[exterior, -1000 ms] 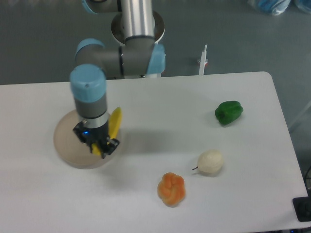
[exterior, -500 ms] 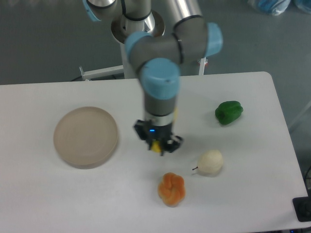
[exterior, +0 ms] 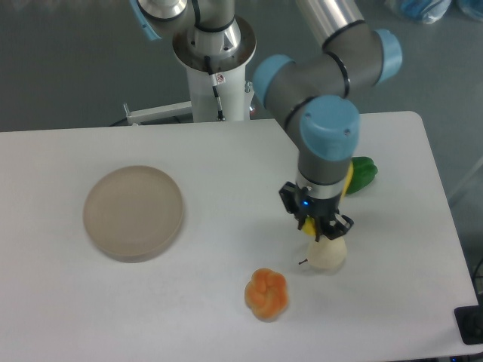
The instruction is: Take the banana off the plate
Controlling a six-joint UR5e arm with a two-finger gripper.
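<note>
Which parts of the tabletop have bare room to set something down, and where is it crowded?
Free: the wide strip between the plate and the gripper, and the front left corner below the plate. Crowded: the right side, where the gripper holding the banana hangs over the pear, with the green pepper and orange fruit nearby.

Most of the banana [exterior: 346,179] is hidden behind the arm's wrist; only yellow slivers show beside it and at the gripper [exterior: 320,229]. The gripper covers the pear's [exterior: 327,256] top. The wrist hides the green pepper's [exterior: 363,173] left part.
</note>
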